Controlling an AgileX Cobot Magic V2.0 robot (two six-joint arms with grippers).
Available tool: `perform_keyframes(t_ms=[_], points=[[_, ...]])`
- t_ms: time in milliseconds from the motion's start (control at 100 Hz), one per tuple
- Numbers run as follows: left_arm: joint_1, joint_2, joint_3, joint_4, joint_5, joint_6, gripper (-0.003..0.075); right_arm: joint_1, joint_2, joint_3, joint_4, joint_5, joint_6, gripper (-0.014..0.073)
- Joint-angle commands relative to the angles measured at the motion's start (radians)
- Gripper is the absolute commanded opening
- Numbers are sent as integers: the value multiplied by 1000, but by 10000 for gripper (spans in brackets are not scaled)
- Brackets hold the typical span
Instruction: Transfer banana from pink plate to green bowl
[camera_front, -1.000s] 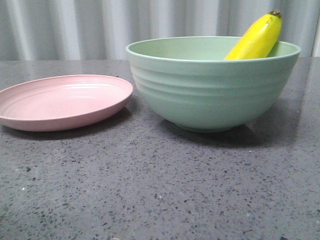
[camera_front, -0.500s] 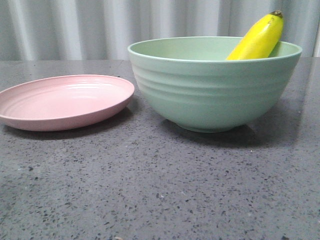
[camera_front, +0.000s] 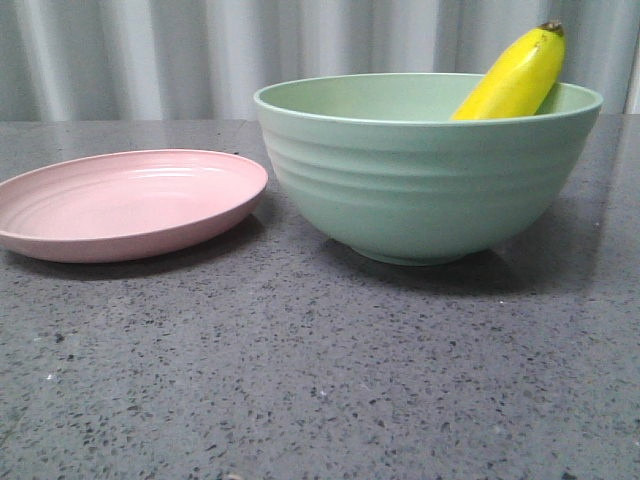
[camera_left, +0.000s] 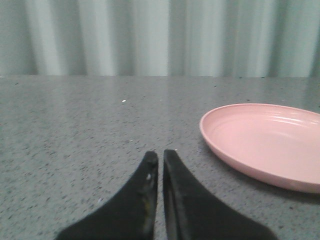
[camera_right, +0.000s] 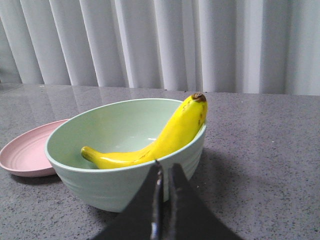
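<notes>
The yellow banana (camera_front: 515, 78) lies inside the mint-green bowl (camera_front: 425, 180), its dark tip leaning on the right rim and sticking up above it. In the right wrist view the banana (camera_right: 165, 140) curves across the bowl (camera_right: 100, 185). The pink plate (camera_front: 125, 205) sits empty to the left of the bowl, almost touching it; it also shows in the left wrist view (camera_left: 270, 145) and the right wrist view (camera_right: 25, 155). My left gripper (camera_left: 160, 156) is shut and empty, low over the table beside the plate. My right gripper (camera_right: 165, 166) is shut and empty, just in front of the bowl. Neither gripper shows in the front view.
The speckled dark grey tabletop (camera_front: 320, 380) stretches in front of the plate and bowl. A pale pleated curtain (camera_front: 150, 50) hangs behind the table's far edge.
</notes>
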Motion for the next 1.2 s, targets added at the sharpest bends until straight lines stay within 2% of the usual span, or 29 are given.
perform_keyframes(t_ms=[0, 160, 1010, 1190], points=[[56, -68, 8, 0, 66, 0, -20, -5, 10, -28, -5, -79, -12, -71], [78, -61, 8, -8, 197, -3, -20, -5, 10, -28, -5, -76, -12, -71], [76, -59, 8, -10, 197, -3, -20, -5, 10, -26, -5, -78, -12, -71], [76, -59, 8, -10, 197, -3, -20, -74, 8, -26, -5, -79, -12, -71]])
